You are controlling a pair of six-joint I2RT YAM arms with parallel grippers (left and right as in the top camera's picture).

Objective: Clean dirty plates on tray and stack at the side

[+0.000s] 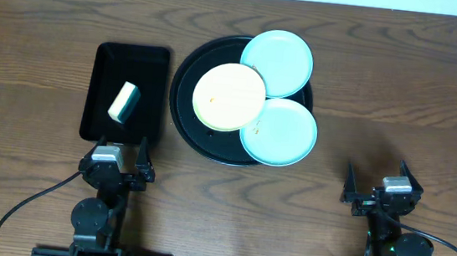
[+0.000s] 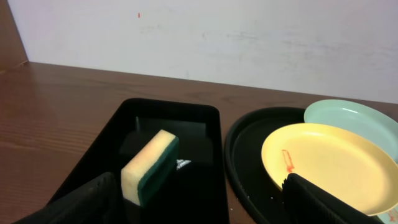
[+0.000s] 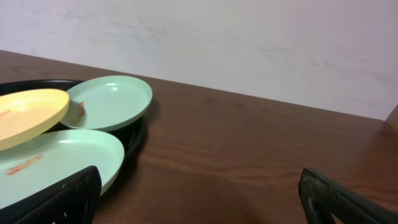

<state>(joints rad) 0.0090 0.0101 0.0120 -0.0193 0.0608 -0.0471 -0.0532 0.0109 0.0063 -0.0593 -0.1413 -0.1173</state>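
Observation:
Three plates lie on the round black tray (image 1: 182, 98). The pale yellow plate (image 1: 229, 97) is on the left, overlapping two mint-aqua plates, one at the back (image 1: 279, 61) and one at the front right (image 1: 280, 133). Orange smudges show on the yellow plate (image 2: 323, 162) and on both mint plates (image 3: 109, 102) (image 3: 50, 165). My left gripper (image 1: 117, 158) is open and empty near the table's front, just before the rectangular tray. My right gripper (image 1: 380, 183) is open and empty at the front right, to the right of the plates.
A smaller rectangular black tray (image 1: 104, 66) stands left of the round tray and holds a yellow-green sponge block (image 1: 123, 102), also in the left wrist view (image 2: 149, 167). Bare wooden table (image 1: 399, 102) lies to the right of the round tray.

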